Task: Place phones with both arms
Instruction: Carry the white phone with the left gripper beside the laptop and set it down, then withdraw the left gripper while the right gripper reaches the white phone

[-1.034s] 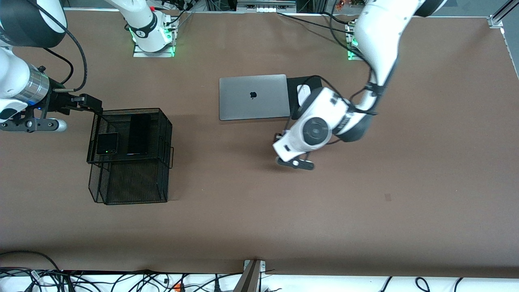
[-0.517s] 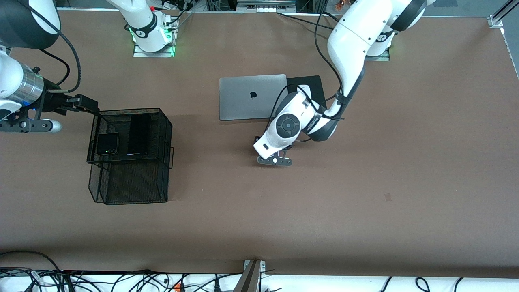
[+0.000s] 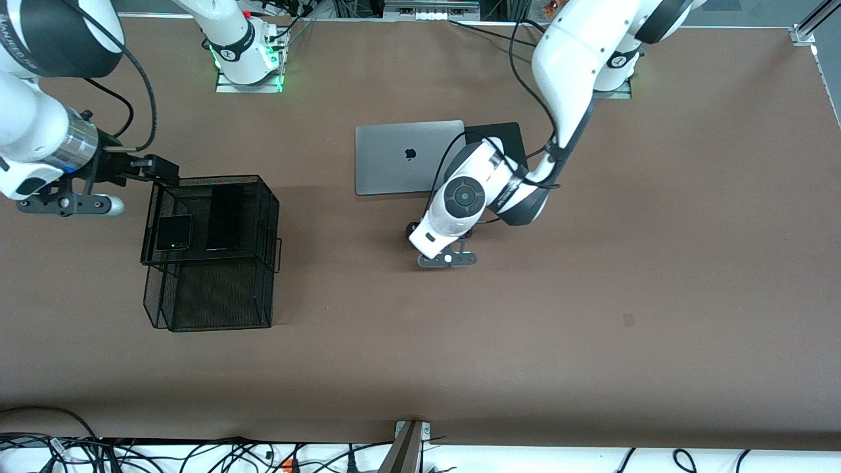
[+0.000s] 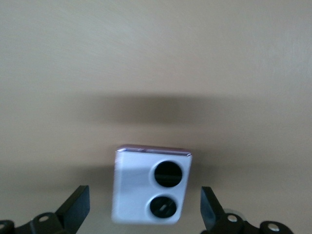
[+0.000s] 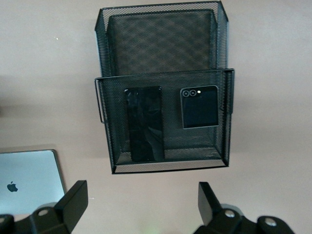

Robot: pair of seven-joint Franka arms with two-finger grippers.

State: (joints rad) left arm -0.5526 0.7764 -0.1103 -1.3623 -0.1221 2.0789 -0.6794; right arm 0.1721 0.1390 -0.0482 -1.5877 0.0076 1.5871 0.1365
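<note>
In the left wrist view a lilac-white flip phone [image 4: 151,185] with two black camera circles lies on the brown table. My left gripper [image 4: 144,197] is open, its fingers wide on either side of the phone and touching neither side. In the front view the left gripper [image 3: 441,251] is low over the table, nearer the camera than the laptop, and the arm hides that phone. A black folded flip phone [image 3: 173,232] [image 5: 199,107] and a long black slab phone [image 3: 225,219] [image 5: 144,124] lie in the mesh basket's upper tray. My right gripper [image 3: 161,172] [image 5: 141,192] is open and empty beside the basket.
The black mesh basket [image 3: 269,197] [image 5: 163,168] has two tiers and stands toward the right arm's end of the table. A closed grey laptop [image 3: 407,156] [image 5: 29,180] lies mid-table, with a black pad [image 3: 511,135] beside it, partly under the left arm.
The left arm swung from beside the pad to the table in front of the laptop, then settled. The right arm shifted slightly toward the basket.
</note>
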